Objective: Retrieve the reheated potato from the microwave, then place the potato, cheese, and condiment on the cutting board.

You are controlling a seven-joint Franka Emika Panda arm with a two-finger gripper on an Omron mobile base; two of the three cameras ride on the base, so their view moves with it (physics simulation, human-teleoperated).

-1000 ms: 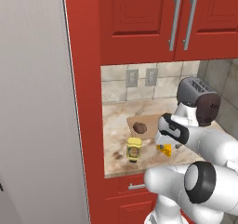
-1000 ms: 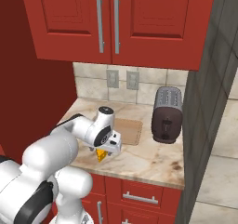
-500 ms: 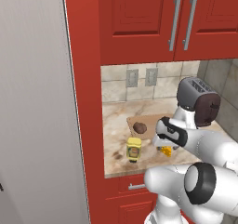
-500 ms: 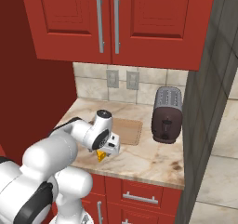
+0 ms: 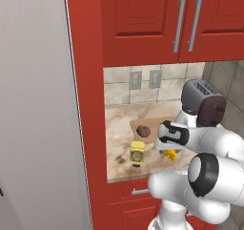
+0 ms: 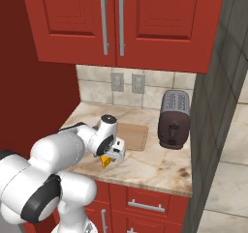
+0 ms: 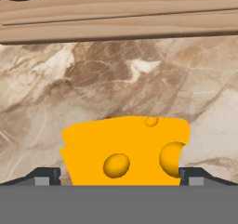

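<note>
The end effector (image 7: 119, 176) is hanging wide open right over the cheese (image 7: 125, 151), which is lying on the countertop (image 7: 116, 79) between its two tips, gripped by neither. The potato (image 5: 143, 130) is sitting on the cutting board (image 5: 157, 124) farther back, the condiment (image 5: 137, 153) standing left of the cheese.

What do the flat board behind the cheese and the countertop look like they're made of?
Flat light-brown cutting board: looks like wood, matte, with straight grain streaks along it. Beige countertop: looks like polished marble or similar stone, going by its brown veining; could equally be a laminate.
</note>
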